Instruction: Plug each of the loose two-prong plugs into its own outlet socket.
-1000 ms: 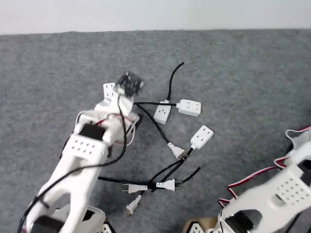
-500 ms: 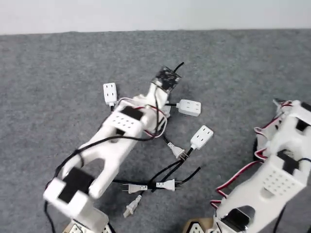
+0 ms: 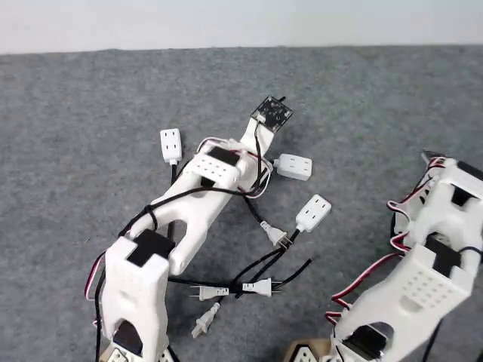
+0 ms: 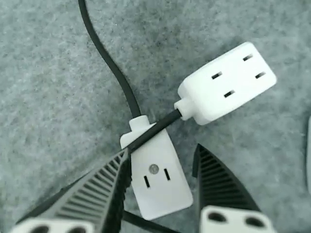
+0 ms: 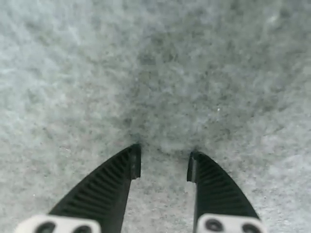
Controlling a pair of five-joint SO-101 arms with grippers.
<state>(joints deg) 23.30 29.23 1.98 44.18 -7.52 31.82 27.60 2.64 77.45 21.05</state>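
Note:
My left gripper (image 4: 162, 154) is open, its fingers either side of a white outlet socket (image 4: 158, 182) lying face up on the grey carpet. A black cord crosses that socket and runs into a second white outlet block (image 4: 224, 82) just beyond it. From above, the left arm (image 3: 211, 181) stretches over the middle of the carpet and covers the first socket, while the second block (image 3: 294, 167) lies beside its wrist. Loose white plugs (image 3: 260, 286) lie nearer the front among black cords. My right gripper (image 5: 164, 154) is open over bare carpet, holding nothing.
Another outlet (image 3: 170, 145) lies far left of the left arm and one more (image 3: 314, 213) right of centre. A pair of loose plugs sits in the cord tangle. The right arm (image 3: 430, 256) stands at the right edge. Open carpet lies at the back and right.
The left arm has swung right, from beside the far-left outlet to over the middle outlets. The right arm has lowered and come further into view.

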